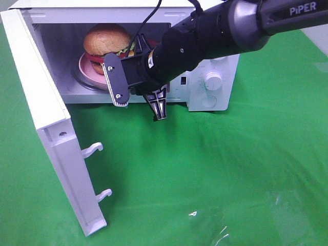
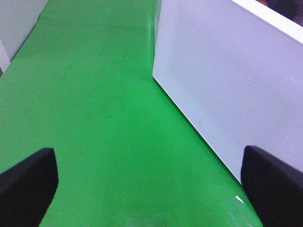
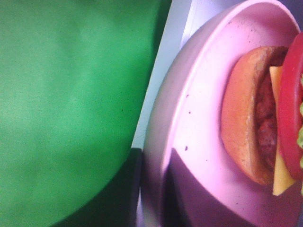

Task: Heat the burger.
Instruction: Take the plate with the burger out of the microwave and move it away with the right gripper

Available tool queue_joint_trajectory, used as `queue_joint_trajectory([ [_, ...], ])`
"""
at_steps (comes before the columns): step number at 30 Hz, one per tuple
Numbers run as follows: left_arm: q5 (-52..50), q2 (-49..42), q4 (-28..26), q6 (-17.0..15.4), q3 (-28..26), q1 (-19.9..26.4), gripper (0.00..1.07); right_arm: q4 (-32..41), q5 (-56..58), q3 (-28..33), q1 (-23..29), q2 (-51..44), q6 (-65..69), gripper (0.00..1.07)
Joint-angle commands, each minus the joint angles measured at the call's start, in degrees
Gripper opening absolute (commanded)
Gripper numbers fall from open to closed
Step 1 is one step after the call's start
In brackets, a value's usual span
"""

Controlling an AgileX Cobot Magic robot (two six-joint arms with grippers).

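The burger [image 1: 105, 41] sits on a pink plate [image 1: 87, 69] inside the open white microwave [image 1: 225, 95]. My right gripper [image 1: 115, 77] reaches in from the right to the plate's front rim, its grey finger lying over the rim. The jaws stand close together, apparently shut on that rim. The right wrist view looks close along the plate [image 3: 199, 109] to the burger [image 3: 251, 118], with bun, patty, cheese and tomato showing. My left gripper [image 2: 151, 189] is open over the green cloth with nothing between its black fingers [image 2: 26, 184]. It does not show in the exterior view.
The microwave door [image 1: 46, 118] stands swung open at the left, with two latch hooks on its inner edge. Its outer face [image 2: 227, 85] takes up the right part of the left wrist view. The knobs [image 1: 212, 79] are on the right panel. Green cloth [image 1: 205, 169] covers the table.
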Motion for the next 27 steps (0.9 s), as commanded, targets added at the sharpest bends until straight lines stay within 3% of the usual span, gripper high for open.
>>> queue_joint_trajectory([
  [1,-0.4,-1.1,-0.1,-0.1,0.1,0.1,0.98,-1.0,-3.2,0.8,-0.2,-2.6,0.0,0.00],
  [10,-0.4,-1.1,-0.1,-0.1,0.1,0.1,0.98,-1.2,-8.4,13.2,-0.2,-9.5,0.0,0.00],
  [27,-0.4,-1.1,-0.1,-0.1,0.1,0.1,0.98,-1.0,-12.5,27.3,-0.2,-18.5,0.3,0.00],
])
